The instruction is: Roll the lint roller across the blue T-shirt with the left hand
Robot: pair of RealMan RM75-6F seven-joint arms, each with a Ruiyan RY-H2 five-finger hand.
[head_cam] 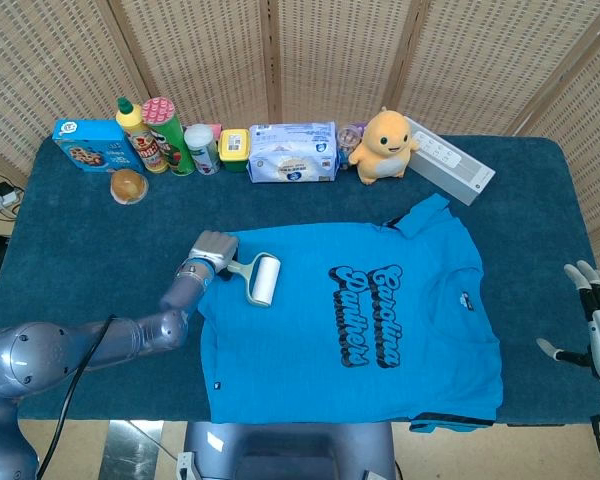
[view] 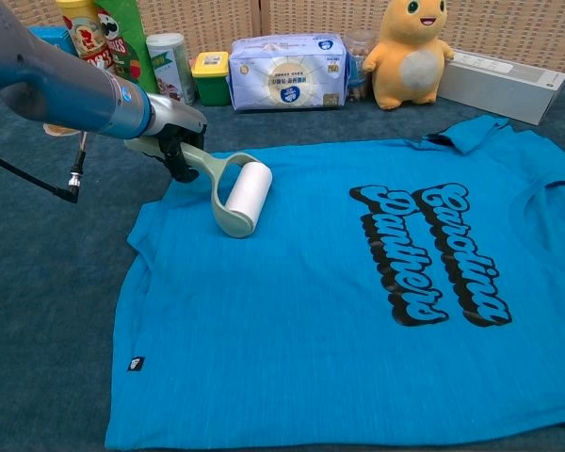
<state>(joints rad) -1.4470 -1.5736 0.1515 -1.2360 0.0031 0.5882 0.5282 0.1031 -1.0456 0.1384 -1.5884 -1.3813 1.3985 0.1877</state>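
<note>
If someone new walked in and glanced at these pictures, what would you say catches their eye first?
Probably the bright blue T-shirt spread flat across the middle of the dark table, with bold black lettering on its chest. Next, the left hand holding a lint roller on the shirt's edge, and the yellow plush toy at the back.

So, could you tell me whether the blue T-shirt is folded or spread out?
Spread out: the blue T-shirt lies flat, print fully visible.

The blue printed T-shirt [head_cam: 355, 325] is spread flat at the table's centre. The white lint roller with pale green handle [head_cam: 259, 277] is set on its ten-o'clock part, held by the left hand [head_cam: 209, 252]. The right hand [head_cam: 598, 325] is placed well apart at three o'clock.
</note>
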